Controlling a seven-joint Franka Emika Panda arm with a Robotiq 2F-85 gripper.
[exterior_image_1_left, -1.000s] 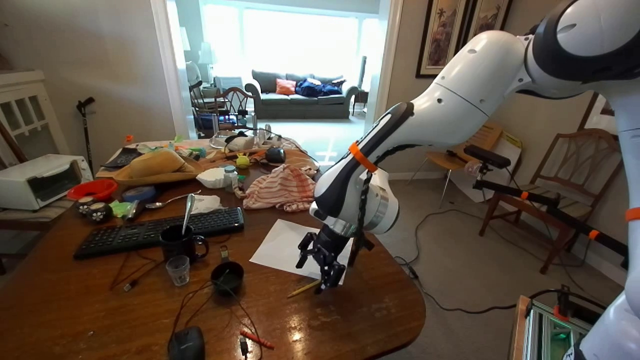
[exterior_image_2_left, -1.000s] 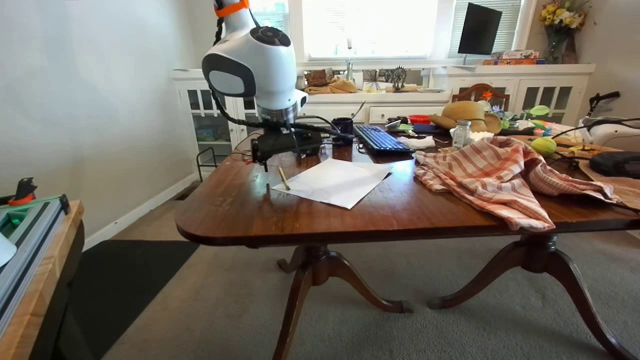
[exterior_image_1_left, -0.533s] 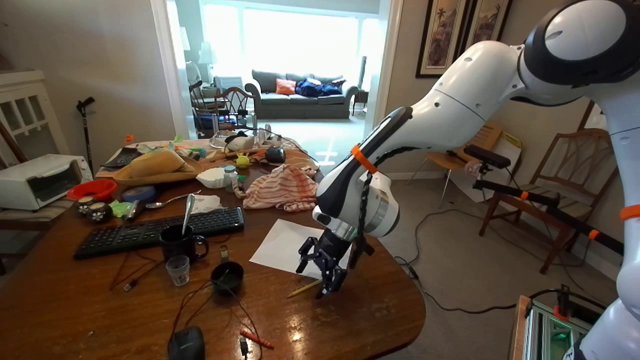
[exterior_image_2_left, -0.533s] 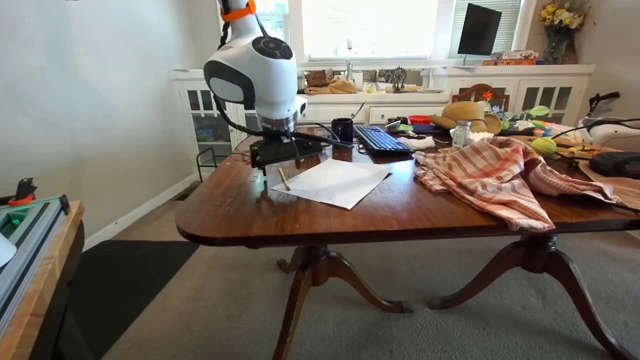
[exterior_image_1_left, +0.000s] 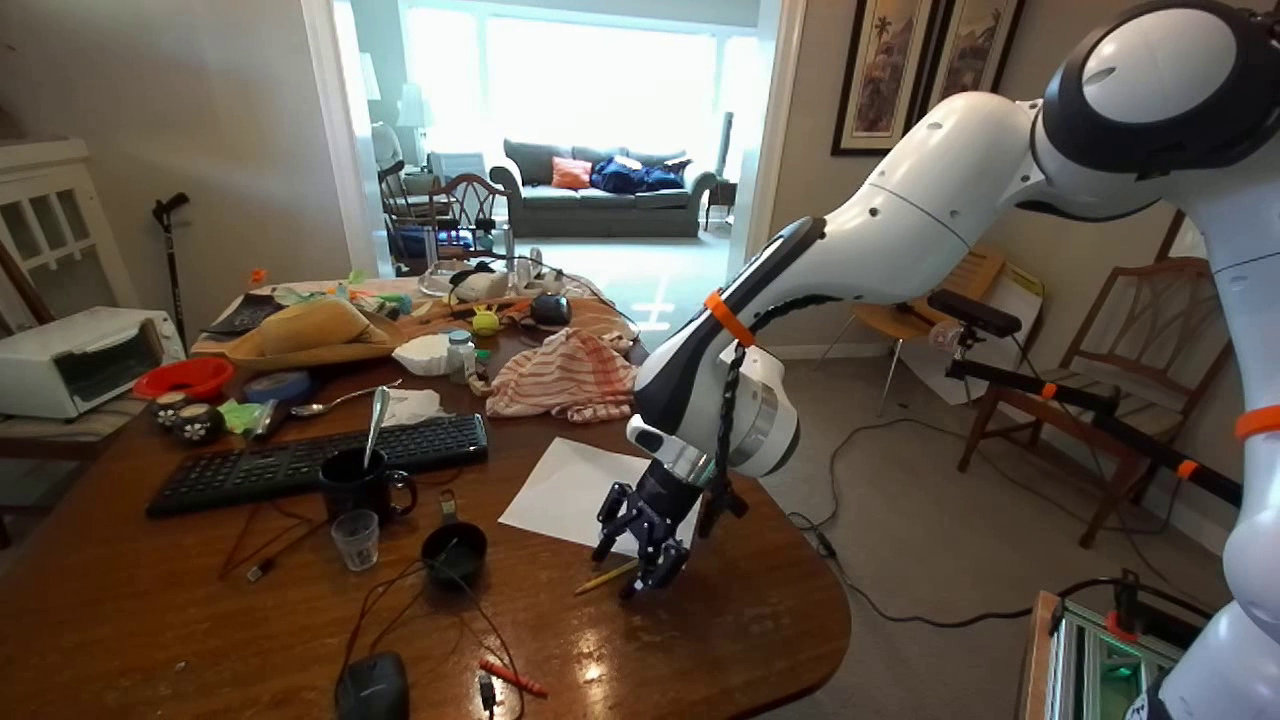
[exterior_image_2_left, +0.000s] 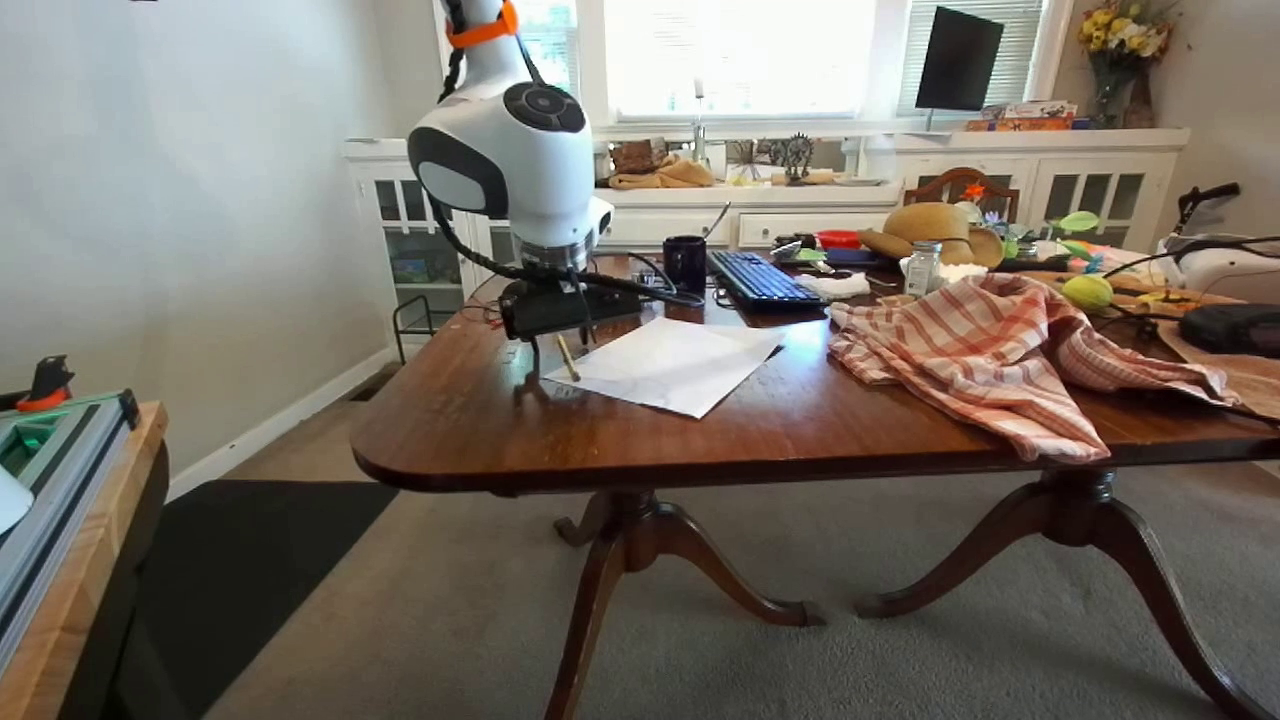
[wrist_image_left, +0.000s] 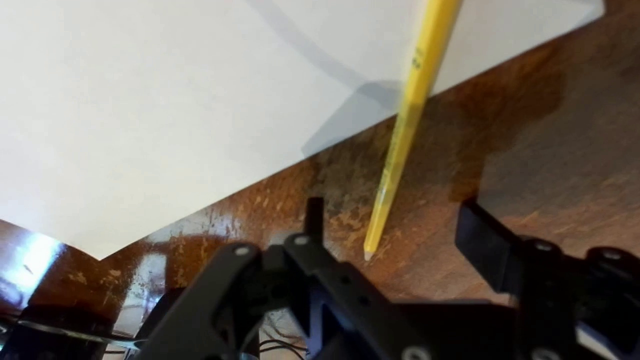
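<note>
A yellow pencil (wrist_image_left: 410, 110) lies across the edge of a white paper sheet (wrist_image_left: 150, 100), its pale tip over bare wood. My gripper (wrist_image_left: 391, 217) stands open, low over the table, with fingers on both sides of the pencil's tip end. In the wrist view a gap shows between the pencil and each finger. In both exterior views the black gripper (exterior_image_1_left: 613, 574) reaches down by the pencil (exterior_image_2_left: 568, 358) at the sheet's (exterior_image_2_left: 670, 365) corner. Part of the pencil is hidden behind the gripper in an exterior view.
Near the gripper on the wooden table (exterior_image_1_left: 740, 640) stand a black measuring cup (exterior_image_1_left: 455, 575), a clear cup (exterior_image_1_left: 357, 540) and a black mug (exterior_image_1_left: 352, 490) with a spoon. A keyboard (exterior_image_1_left: 300, 465), a mouse (exterior_image_1_left: 373, 688), cables, a red crayon (exterior_image_1_left: 514, 678) and a striped cloth (exterior_image_2_left: 980, 350) lie about.
My gripper has come down toward the table beside the pencil. Its fingers have drawn somewhat closer together in the latest half second. The pencil and paper look unmoved.
</note>
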